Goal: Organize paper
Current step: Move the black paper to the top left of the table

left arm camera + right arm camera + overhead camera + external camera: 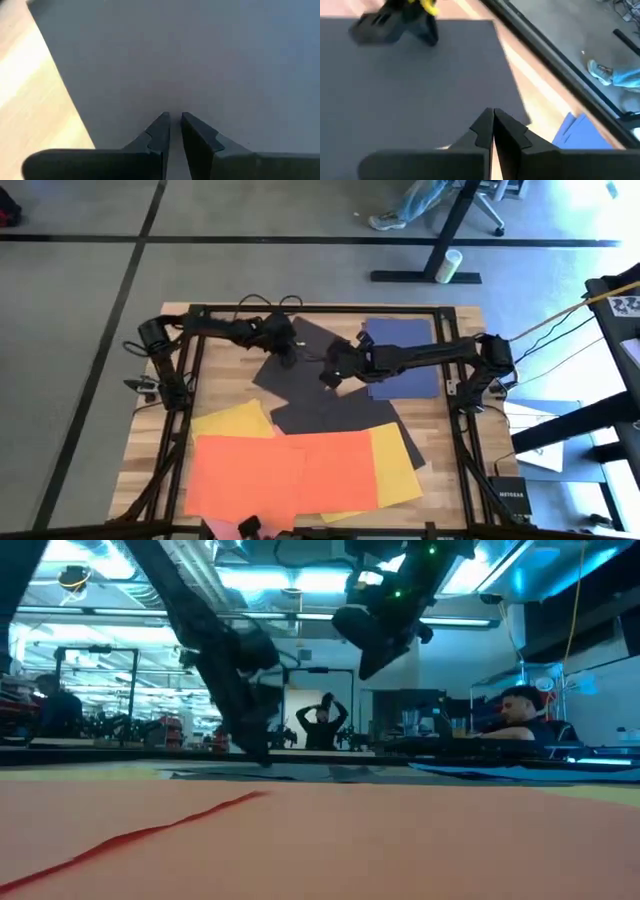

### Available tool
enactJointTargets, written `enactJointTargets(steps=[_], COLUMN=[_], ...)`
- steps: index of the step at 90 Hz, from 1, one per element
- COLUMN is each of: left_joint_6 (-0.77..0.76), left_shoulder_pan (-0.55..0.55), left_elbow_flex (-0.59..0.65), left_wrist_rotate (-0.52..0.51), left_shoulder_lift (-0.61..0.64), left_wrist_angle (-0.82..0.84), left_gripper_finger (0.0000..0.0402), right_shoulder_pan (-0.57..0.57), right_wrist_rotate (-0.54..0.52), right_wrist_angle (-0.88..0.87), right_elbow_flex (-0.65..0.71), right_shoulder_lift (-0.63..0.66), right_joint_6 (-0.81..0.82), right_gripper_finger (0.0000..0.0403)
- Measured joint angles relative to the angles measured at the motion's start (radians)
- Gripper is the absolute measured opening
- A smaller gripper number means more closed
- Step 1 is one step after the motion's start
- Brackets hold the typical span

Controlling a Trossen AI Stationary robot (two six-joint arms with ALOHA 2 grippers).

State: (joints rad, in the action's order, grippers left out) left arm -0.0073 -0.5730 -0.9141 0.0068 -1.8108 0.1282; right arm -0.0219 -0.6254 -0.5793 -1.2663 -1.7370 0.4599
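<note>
Several paper sheets lie spread on the wooden table. A black sheet (305, 350) is at the far middle, and a second black one (335, 415) lies nearer. A blue sheet (405, 355) is at the far right. Yellow sheets (235, 420) and orange sheets (285, 470) lie at the near side, overlapping. My left gripper (287, 352) is shut, with its tips down on the far black sheet (200, 60). My right gripper (335, 372) is shut and hangs well above the black paper (420, 85), as the low view shows (368, 655). My left gripper presses its shut fingertips (162, 125) down on the top face of the far black sheet (172, 102), a little in from one of its edges. The fingers come from above, slanting. The sheet lies flat on the table.
A pink sheet's corner (222, 526) shows at the near edge. A dark frame (190, 360) runs round the table. Bare wood (225, 375) lies at the left between the frame and the sheets. People sit and stand in the room behind (520, 710).
</note>
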Motion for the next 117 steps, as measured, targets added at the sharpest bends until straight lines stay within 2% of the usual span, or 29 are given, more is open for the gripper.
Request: enactJointTargets(steps=[12, 34, 50, 79, 100, 117], left_joint_6=[-0.039, -0.149, -0.172, -0.230, -0.214, 0.013], left_shoulder_pan=[-0.038, -0.051, -0.067, -0.239, -0.153, -0.099], left_elbow_flex=[-0.007, -0.003, 0.006, 0.069, 0.080, 0.077], left_wrist_rotate=[-0.071, -0.242, -0.386, -0.396, -0.379, -0.375], left_shoulder_lift=[0.015, 0.072, 0.119, 0.137, 0.235, 0.311], left_wrist_angle=[0.131, 0.490, 0.604, 0.597, 0.539, 0.277], left_gripper_finger=[0.0004, 0.0001, 0.0001, 0.0001, 0.0001, 0.0001], right_shoulder_pan=[0.024, 0.029, 0.029, 0.029, 0.029, 0.029], right_wrist_rotate=[-0.010, -0.010, -0.010, -0.003, -0.013, -0.018], right_wrist_angle=[0.000, 0.000, 0.003, 0.004, 0.007, 0.024], right_elbow_flex=[0.046, 0.140, 0.176, 0.182, 0.182, 0.182], right_shoulder_lift=[-0.001, -0.002, -0.002, -0.002, -0.002, -0.002], right_joint_6=[0.059, 0.163, 0.194, 0.194, 0.191, 0.186], right_gripper_finger=[0.0000, 0.0000, 0.0000, 0.0000, 0.0000, 0.0000])
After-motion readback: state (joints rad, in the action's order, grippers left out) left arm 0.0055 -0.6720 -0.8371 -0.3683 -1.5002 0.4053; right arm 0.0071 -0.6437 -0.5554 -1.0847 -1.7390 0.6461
